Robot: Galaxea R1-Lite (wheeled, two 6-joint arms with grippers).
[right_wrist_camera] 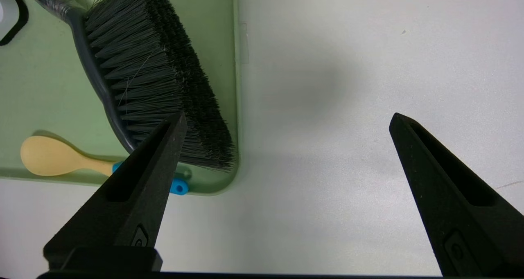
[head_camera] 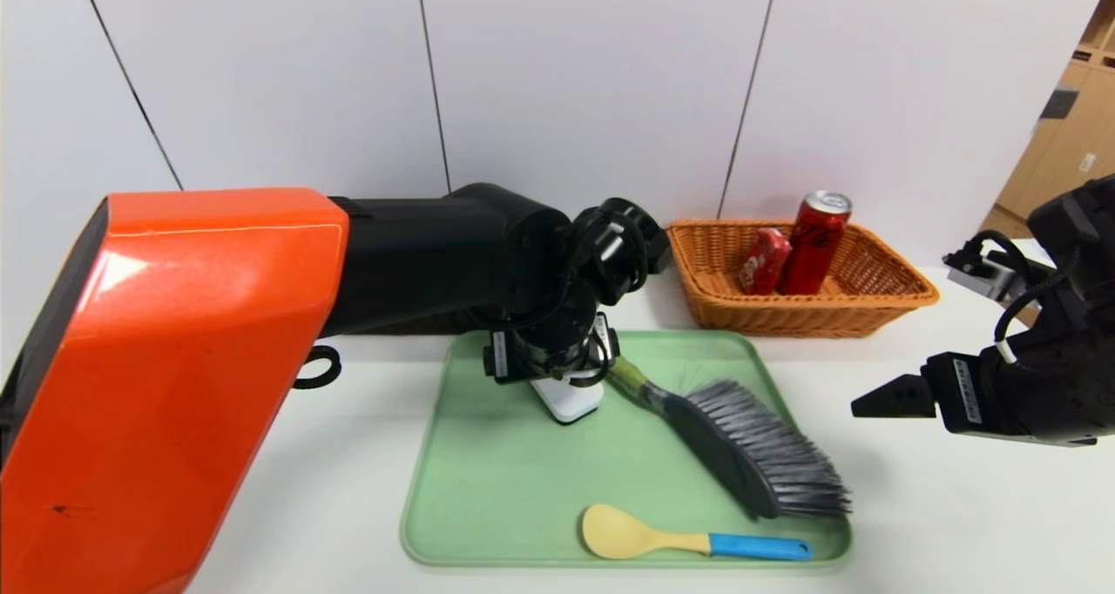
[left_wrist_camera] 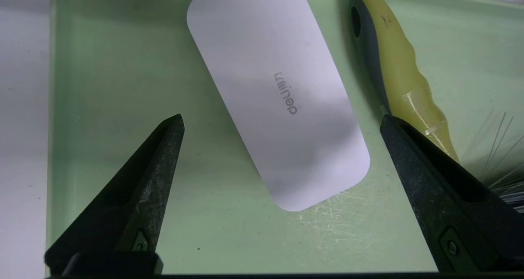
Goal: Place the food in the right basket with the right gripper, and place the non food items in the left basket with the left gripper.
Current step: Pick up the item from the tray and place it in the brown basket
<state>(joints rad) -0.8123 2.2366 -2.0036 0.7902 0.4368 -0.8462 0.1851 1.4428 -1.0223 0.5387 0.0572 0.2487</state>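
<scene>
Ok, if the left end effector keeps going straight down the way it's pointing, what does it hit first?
Most likely the white case: the left end effector points down, open, with the case between its fingers. One finger is close to the brush handle and may clip it; depth is unclear.

White counter (head_camera: 915, 507). Directly on it: a pale green tray (head_camera: 488, 489) at centre, and an orange-tan wicker basket (head_camera: 871, 302) behind the tray's right corner, near the wall. Basket and tray sit close but apart.
</scene>
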